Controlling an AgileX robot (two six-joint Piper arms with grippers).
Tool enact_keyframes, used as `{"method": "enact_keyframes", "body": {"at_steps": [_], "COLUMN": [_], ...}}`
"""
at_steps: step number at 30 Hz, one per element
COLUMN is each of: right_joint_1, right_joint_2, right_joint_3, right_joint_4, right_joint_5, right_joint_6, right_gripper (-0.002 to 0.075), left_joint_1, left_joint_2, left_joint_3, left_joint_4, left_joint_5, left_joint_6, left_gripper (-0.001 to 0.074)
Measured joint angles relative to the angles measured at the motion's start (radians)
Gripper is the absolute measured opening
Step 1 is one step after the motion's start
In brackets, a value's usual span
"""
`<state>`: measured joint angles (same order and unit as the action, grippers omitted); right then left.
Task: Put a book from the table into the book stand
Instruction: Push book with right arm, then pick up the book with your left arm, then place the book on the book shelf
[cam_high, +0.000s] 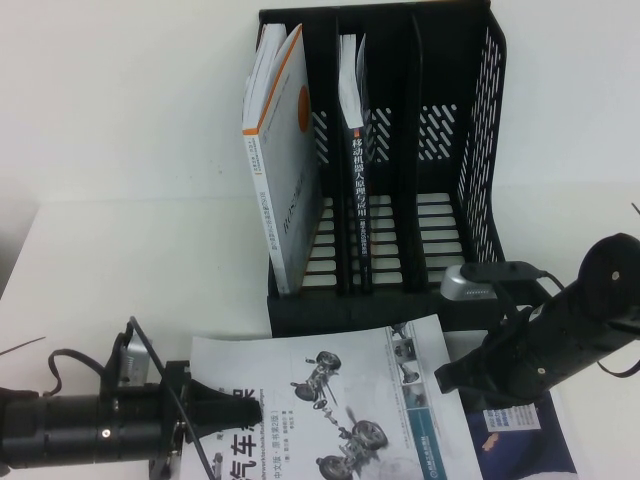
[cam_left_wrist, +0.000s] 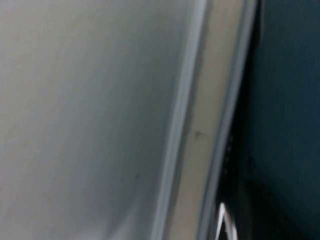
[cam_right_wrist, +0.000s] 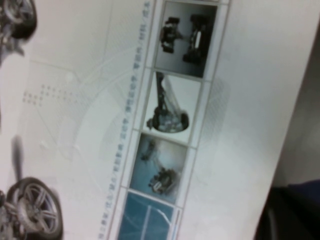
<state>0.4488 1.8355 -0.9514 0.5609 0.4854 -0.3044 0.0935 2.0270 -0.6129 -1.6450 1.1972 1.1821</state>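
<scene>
A: The book, a large thin white-covered one (cam_high: 330, 410) with a grey car-suspension drawing — where is it?
B: On top of another book on the plain white table (cam_high: 120, 270), at the near edge. The left gripper (cam_high: 235, 412) lies on its near-left part, the right gripper (cam_high: 450, 378) at its right edge.
A: Holding it?
B: Cannot tell for either.
A: Beyond?
B: The black plastic three-slot book stand (cam_high: 480, 150), right slot free.

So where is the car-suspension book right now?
In the high view the book lies on top of another book on the table in front of the book stand, between the left gripper and right gripper.
</scene>
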Motion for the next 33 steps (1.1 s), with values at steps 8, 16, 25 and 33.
{"method": "enact_keyframes", "body": {"at_steps": [8, 16, 25, 33], "right_joint_1": [0.002, 0.008, 0.008, 0.008], "right_joint_2": [-0.006, -0.052, -0.183, -0.328], "right_joint_3": [-0.001, 0.006, 0.013, 0.013], "right_joint_4": [-0.022, -0.071, -0.24, -0.349], "right_joint_5": [0.002, 0.014, 0.091, 0.165], "right_joint_6": [0.001, 0.015, 0.132, 0.221], "right_gripper": [0.0, 0.0, -0.0001, 0.0], "left_joint_1": [-0.01, -0.01, -0.01, -0.012], "left_joint_2": [-0.147, -0.376, -0.66, -0.911], "left_joint_3": [0.005, 0.013, 0.0, -0.219], "left_joint_4": [0.02, 0.084, 0.18, 0.254], "left_joint_5": [-0.058, -0.098, -0.116, -0.075], "left_joint_6": [-0.058, -0.144, -0.272, -0.468], "left_gripper": [0.0124, 0.0123, 0.0123, 0.0122]}}
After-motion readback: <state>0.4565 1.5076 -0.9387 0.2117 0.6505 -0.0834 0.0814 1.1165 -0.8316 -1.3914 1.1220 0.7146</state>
